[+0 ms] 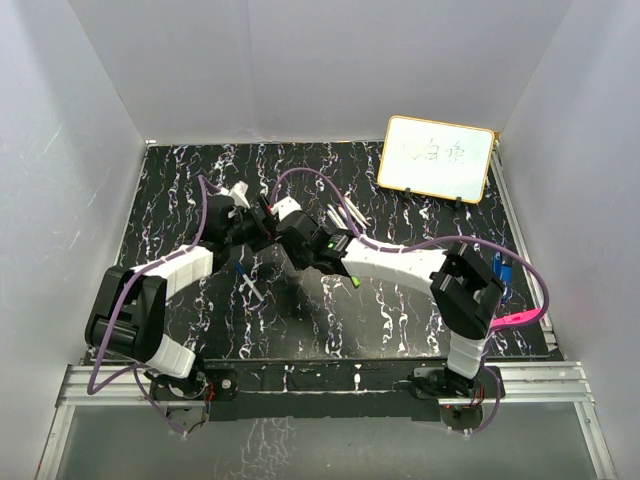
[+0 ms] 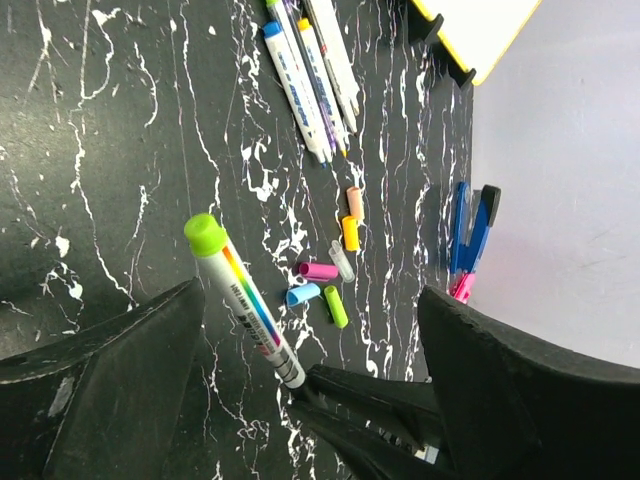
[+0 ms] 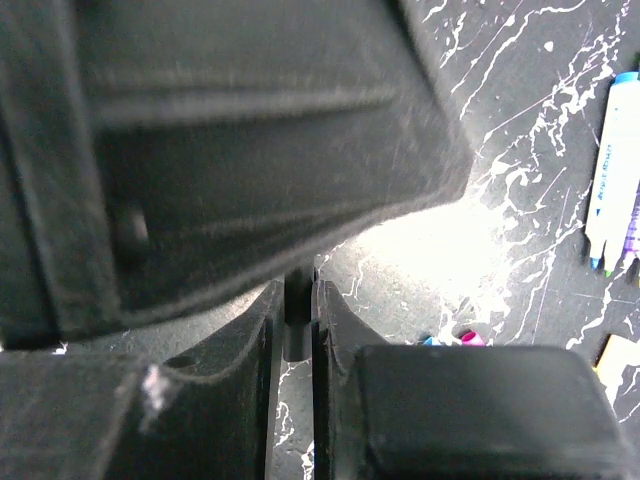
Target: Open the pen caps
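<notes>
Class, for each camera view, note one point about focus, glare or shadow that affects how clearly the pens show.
Top external: even light, sharp, but the pens look tiny. Left wrist: green-capped pen crisp; the left fingers are dark and soft. Right wrist: a blurred dark mass fills most of the frame, glare whitens the table, pens barely show at the edge.

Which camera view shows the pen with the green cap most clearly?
Left wrist: the green-capped pen shows end to end, cap on, inside the open left gripper. In the top view the arms hide it. The right wrist view shows no green cap.
</notes>
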You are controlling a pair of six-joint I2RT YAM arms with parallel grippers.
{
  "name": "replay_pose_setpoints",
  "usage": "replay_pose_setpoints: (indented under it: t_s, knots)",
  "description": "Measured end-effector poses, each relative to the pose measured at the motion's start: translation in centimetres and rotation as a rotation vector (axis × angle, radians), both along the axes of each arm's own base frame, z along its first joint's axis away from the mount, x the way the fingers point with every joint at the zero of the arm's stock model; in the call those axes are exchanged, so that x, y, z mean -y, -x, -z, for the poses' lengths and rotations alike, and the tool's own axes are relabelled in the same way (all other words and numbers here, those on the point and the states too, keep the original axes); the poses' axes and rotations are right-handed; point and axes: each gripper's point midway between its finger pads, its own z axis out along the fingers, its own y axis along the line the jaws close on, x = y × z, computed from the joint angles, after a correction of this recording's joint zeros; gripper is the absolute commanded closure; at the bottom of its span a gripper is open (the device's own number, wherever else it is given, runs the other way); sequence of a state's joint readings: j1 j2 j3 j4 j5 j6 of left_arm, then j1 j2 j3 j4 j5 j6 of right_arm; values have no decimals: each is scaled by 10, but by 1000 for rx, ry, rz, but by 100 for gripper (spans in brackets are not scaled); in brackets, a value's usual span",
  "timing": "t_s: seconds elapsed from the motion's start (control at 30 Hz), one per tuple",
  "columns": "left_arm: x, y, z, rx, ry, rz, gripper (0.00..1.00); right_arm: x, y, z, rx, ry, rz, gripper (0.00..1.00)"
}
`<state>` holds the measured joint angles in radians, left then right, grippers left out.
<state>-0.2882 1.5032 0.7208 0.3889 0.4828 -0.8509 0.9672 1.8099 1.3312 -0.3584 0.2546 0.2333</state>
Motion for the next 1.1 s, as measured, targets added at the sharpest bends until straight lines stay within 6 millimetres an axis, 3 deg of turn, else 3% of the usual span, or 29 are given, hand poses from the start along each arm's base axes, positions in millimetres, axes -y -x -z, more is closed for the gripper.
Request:
replay_pose_setpoints:
  t_s: [0.53, 0.8, 1.1]
  knots:
    - [15, 12, 6, 5, -22, 64, 50, 3, -10, -16, 26, -42, 22, 98]
    - [16, 12, 7, 4, -26, 63, 55, 3, -11, -34, 45, -85, 20, 98]
    - [13, 9, 8, 7, -38, 39, 62, 3, -10, -32, 33, -88, 13, 98]
